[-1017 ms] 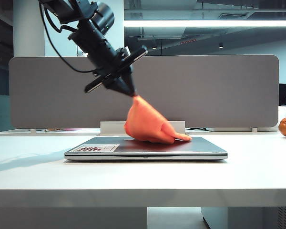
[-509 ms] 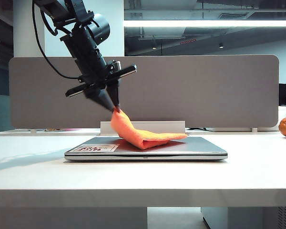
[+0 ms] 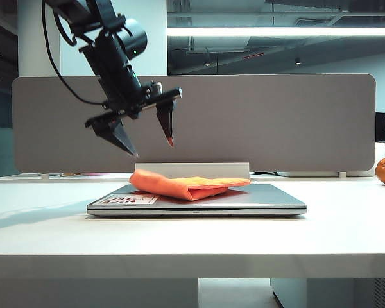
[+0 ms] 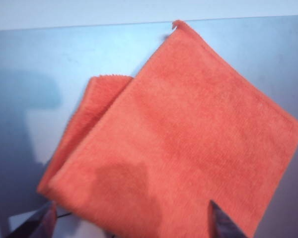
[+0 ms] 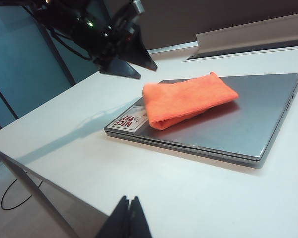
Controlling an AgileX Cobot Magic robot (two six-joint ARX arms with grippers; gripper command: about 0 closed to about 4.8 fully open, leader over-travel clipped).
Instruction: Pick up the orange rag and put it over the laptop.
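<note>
The left end effector [image 3: 153, 142] has just let go — jaws now wide, hovering above the rag [image 3: 186, 185], which lies folded on the laptop [image 3: 263, 200] lid — placement looks done; the right end effector [image 5: 128, 218] sits shut, near the desk [image 3: 192, 237] edge.

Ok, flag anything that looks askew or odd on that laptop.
The orange rag lies folded and skewed on the laptop lid, leaving most bare. Left claw hangs open above it; right claw is shut, away.
</note>
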